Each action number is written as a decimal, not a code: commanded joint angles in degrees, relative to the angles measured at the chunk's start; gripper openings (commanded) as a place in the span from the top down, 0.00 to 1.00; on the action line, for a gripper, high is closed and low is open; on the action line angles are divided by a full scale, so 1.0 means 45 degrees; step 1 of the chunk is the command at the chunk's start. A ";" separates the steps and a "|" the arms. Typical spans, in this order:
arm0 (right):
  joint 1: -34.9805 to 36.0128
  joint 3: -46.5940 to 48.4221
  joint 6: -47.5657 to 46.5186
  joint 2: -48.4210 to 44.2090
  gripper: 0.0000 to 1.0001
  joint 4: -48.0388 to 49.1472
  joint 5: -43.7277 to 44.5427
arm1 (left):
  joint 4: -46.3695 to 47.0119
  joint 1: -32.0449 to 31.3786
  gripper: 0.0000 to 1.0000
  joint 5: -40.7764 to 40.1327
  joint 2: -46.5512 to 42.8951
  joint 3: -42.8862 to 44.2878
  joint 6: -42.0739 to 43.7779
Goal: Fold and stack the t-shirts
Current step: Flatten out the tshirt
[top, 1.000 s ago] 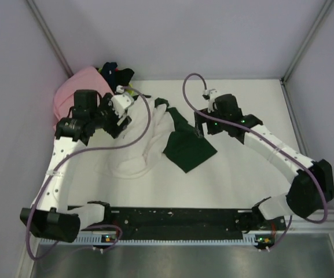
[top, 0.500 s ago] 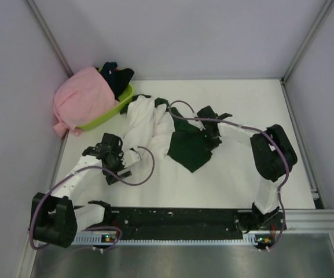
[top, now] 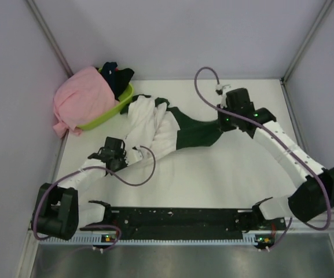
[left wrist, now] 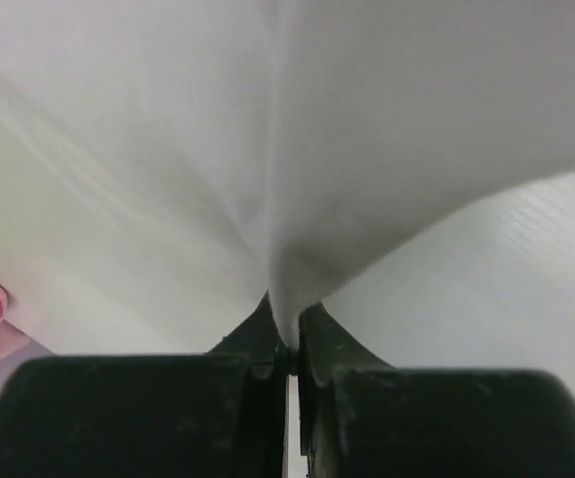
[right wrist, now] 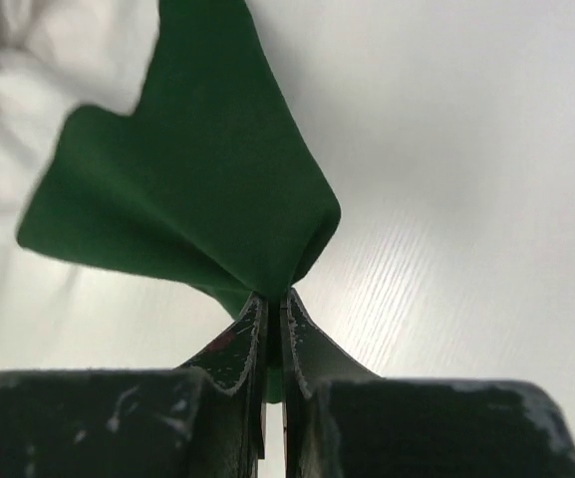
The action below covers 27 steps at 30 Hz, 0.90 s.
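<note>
So both arms have a bite on the same shirt here. The left gripper [left wrist: 287,337] is pinched shut on a fold of the white cotton t-shirt with dark green sleeves [top: 149,124], at the end of the bunched white body nearest the arm bases. The right gripper [right wrist: 272,307] is clamped on the tip of one dark green sleeve [top: 195,132], out toward the right side.

The shirt sits left of centre on the white table [top: 230,174], crumpled into a rope-ish strip. Its long axis runs from the lime-green plastic basket [top: 106,119] in the far left corner down toward the near edge, with the sleeve branching off to the right. The plain pink shirt [top: 83,98] and some dark clothes [top: 117,75] are piled in that basket, touching or nearly touching the white one's far end.

My guess is the next job is spreading it flat, so the two grip points want to go apart. There's plenty of bare table on the right and toward the near edge. The left side is tight: wall, basket, and the left arm's cable looping just beside the cloth.
</note>
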 commanded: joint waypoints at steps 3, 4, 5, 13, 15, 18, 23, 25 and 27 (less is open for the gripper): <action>-0.1036 0.3010 -0.0364 -0.3125 1.00 -0.0623 0.0966 | -0.3274 0.0031 1.00 0.0748 -0.1381 0.5494 -0.3288; -0.1036 0.3808 -0.0443 -0.3555 1.00 -0.0935 0.1339 | -0.4566 0.0012 1.00 0.0805 -0.1265 0.7385 -0.3678; -0.1036 0.4551 -0.0521 -0.3926 1.00 -0.1286 0.1652 | -0.5932 0.0012 1.00 0.0883 -0.1167 0.8971 -0.4030; -0.1036 1.0650 -0.0658 -0.5277 1.00 -0.4452 0.2376 | -1.2252 -0.0066 1.00 0.3325 0.0022 1.9899 -0.4249; -0.1036 1.0652 -0.0794 -0.5181 1.00 -0.4434 0.2630 | -1.2294 -0.0202 1.00 0.3501 0.0686 2.0547 -0.4443; -0.1036 1.0769 -0.1281 -0.3974 1.00 -0.4414 0.2846 | -1.1945 -0.0846 1.00 0.3036 0.2207 2.1133 -0.4483; -0.3723 1.3145 -0.1071 0.0064 1.00 -0.4356 -0.0717 | -0.9235 -0.1180 1.00 0.1433 0.5214 2.2558 -0.4367; -0.4957 1.4977 -0.0816 0.2017 1.00 -0.4278 -0.1563 | -0.7615 -0.1199 1.00 0.0048 0.6581 2.3318 -0.4327; -0.6186 1.7513 -0.0271 0.4127 1.00 -0.4084 -0.3045 | -0.6070 -0.1335 1.00 -0.0986 0.8006 2.4624 -0.4385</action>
